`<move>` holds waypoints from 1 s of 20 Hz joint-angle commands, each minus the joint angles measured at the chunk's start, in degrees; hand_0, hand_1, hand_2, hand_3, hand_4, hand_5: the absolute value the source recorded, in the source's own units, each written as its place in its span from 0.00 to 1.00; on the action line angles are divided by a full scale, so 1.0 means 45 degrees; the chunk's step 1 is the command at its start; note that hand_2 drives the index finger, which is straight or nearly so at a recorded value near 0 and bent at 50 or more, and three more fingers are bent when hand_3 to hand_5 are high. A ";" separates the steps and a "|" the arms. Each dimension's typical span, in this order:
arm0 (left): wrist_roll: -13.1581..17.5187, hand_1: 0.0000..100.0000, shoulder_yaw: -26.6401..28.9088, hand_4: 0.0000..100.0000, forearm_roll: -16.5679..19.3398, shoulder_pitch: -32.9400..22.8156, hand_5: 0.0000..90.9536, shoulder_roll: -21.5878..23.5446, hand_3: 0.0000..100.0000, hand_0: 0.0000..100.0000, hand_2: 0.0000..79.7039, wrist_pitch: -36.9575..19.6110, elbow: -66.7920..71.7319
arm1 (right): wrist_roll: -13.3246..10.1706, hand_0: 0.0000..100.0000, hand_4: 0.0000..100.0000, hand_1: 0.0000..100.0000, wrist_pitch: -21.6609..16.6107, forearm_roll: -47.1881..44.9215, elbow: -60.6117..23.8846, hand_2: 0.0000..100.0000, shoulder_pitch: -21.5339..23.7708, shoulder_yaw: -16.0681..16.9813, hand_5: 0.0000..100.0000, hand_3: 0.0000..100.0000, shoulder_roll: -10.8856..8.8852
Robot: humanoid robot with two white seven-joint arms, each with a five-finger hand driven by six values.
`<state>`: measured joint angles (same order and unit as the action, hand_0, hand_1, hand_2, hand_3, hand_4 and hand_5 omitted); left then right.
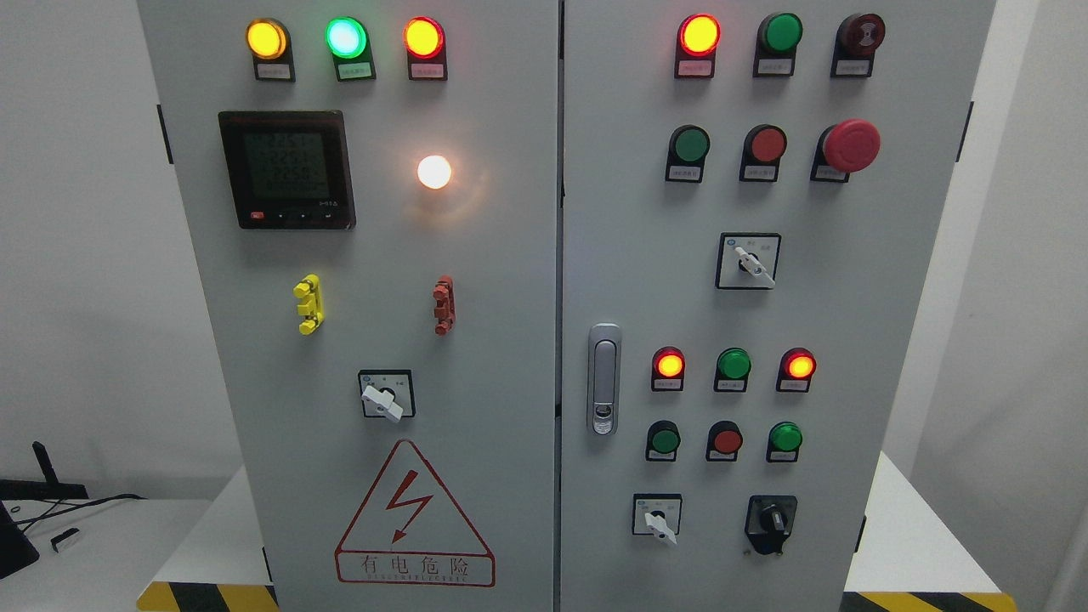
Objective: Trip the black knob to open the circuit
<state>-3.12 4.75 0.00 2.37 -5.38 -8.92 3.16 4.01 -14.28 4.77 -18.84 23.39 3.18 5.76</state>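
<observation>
The white tabletop point(918, 544) with yellow and black stripes at its edge holds up a big grey metal cabinet point(510, 255) with two doors. Low on the right door sits the black round knob point(772, 520), in the bottom right corner, just right of a small white switch in a square frame point(657, 517). The knob's bar points straight up. Above it are small round lights, some glowing red and orange. A silver door handle point(604, 378) is on the left edge of that door. A red triangle warning sign with a lightning bolt point(414, 514) is on the left door. No robot hand shows, so I cannot tell if one is open or closed.
</observation>
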 commanded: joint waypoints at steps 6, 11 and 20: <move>-0.0010 0.39 0.0000 0.00 0.0391 0.0000 0.00 0.0004 0.00 0.12 0.00 -0.0011 0.0000 | 0.0457 0.04 0.16 0.18 -0.0049 -0.0124 -0.9166 0.07 0.3785 -0.0647 0.14 0.24 -0.0693; -0.0010 0.39 0.0000 0.00 0.0391 0.0000 0.00 0.0004 0.00 0.12 0.00 -0.0011 0.0000 | 0.0476 0.04 0.23 0.22 -0.0752 -0.0512 -1.2603 0.12 0.5404 -0.0569 0.20 0.29 -0.0928; -0.0010 0.39 0.0000 0.00 0.0391 0.0000 0.00 0.0004 0.00 0.12 0.00 -0.0011 0.0000 | 0.0555 0.06 0.34 0.28 -0.0753 -0.0865 -1.7178 0.20 0.6561 -0.0140 0.29 0.38 -0.1084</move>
<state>-3.12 4.75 0.00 2.37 -5.38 -8.92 3.16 6.48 -17.69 0.80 -70.23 49.87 0.84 1.48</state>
